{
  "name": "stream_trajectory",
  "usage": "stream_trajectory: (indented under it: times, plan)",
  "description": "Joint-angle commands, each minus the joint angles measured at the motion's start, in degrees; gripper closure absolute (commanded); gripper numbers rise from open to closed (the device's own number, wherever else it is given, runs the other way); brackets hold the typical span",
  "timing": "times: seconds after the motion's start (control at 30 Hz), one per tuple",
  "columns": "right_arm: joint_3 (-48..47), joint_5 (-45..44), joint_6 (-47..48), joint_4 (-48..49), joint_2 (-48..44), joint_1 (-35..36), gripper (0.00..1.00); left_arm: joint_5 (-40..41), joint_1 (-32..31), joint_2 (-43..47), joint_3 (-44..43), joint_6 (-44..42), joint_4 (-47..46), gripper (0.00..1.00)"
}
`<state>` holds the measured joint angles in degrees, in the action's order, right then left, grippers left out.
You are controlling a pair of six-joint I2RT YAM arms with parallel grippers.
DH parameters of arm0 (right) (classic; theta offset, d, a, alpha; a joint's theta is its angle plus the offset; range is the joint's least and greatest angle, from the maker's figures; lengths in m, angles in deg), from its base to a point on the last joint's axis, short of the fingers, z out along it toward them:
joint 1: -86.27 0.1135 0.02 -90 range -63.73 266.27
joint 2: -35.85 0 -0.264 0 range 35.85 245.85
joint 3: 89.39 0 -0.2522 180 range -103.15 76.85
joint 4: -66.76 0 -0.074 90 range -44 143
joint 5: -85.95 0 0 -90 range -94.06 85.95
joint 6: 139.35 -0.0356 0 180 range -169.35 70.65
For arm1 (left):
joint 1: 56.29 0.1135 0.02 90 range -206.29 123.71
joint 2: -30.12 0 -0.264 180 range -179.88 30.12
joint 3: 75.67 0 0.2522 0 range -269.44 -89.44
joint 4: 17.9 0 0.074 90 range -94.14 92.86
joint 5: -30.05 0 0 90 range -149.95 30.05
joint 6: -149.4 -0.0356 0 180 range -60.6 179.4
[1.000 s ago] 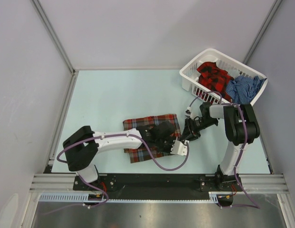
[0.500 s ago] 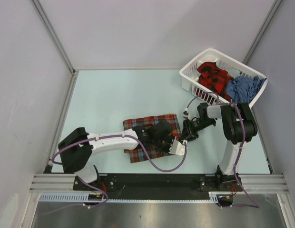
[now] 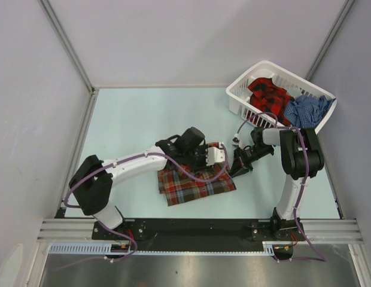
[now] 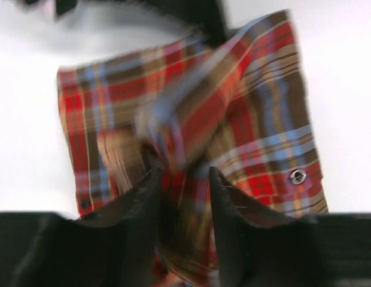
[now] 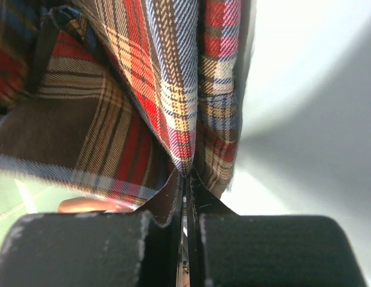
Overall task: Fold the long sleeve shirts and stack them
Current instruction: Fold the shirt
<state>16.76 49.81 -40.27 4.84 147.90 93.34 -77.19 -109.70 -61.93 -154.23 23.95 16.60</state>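
Shirt (image 3: 194,182) is soft, limp, light: grip hems or corners; right tool (image 5: 186,179) pinches its edge, left tool (image 4: 184,173) released.

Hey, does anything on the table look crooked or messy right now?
The brown plaid shirt lies skewed to the table edges, one edge pinched up by the right gripper. The blue shirt lies crumpled in the basket.

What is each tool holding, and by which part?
The right tool is shut on a folded edge of the brown plaid shirt. The left tool is open over the same shirt, gripping nothing that shows.
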Motion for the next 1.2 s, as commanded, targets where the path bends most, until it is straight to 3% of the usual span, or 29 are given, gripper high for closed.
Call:
stream_trajectory:
  times: [0.0, 0.1, 0.17, 0.23, 0.47, 0.63, 0.73, 0.83, 0.9, 1.03, 1.1, 1.17]
  plan:
    - [-2.0, -1.5, 1.2, -1.8, 1.1, 0.1, 1.00, -2.5, 5.0, 2.0, -2.1, 6.9, 5.1, 0.48]
    - [-2.1, -2.3, 1.7, -1.8, 1.9, 0.5, 1.00, -2.0, 9.3, 2.9, -1.4, 8.8, 8.6, 0.38]
    - [-2.0, -2.2, 2.0, -1.8, 1.8, 0.0, 1.00, -4.4, 11.8, 4.2, -0.3, 9.2, 13.3, 0.25]
    - [-1.8, -3.2, 1.9, -1.7, 1.7, -0.6, 1.00, -6.4, 14.7, 6.8, 1.2, 9.9, 16.3, 0.24]
    - [-1.7, -3.9, 2.2, -1.4, 1.1, -0.1, 1.00, -9.2, 16.8, 10.1, 5.9, 5.7, 31.9, 0.27]
    - [-2.1, -5.0, 2.4, -1.2, 0.5, 0.7, 1.00, -6.0, 21.3, 6.8, 7.1, 2.7, 32.9, 0.32]
    - [-2.1, -5.4, 2.3, -1.2, -0.1, 0.8, 1.00, -14.2, 24.8, 5.3, 4.8, 1.7, 36.2, 0.41]
    - [-2.2, -5.9, 2.3, -1.1, 0.4, 1.2, 1.00, -18.6, 22.0, 9.0, 7.6, -0.3, 36.3, 0.35]
    - [-2.3, -6.2, 2.0, -0.9, 0.5, 1.4, 1.00, -17.0, 16.3, 10.4, 9.8, -3.4, 36.3, 0.33]
    - [-2.5, -7.1, 1.8, -1.0, 0.5, 1.4, 1.00, -12.4, 7.5, 11.6, 15.2, -5.6, 34.1, 0.42]
    - [-2.7, -7.7, 1.9, -1.1, 0.5, 1.5, 1.00, -9.9, 5.1, 14.2, 18.4, -7.7, 32.7, 0.48]
    - [-2.8, -7.7, 2.0, -1.2, 0.6, 1.5, 1.00, -4.5, 1.8, 20.1, 20.9, -9.4, 28.3, 0.48]
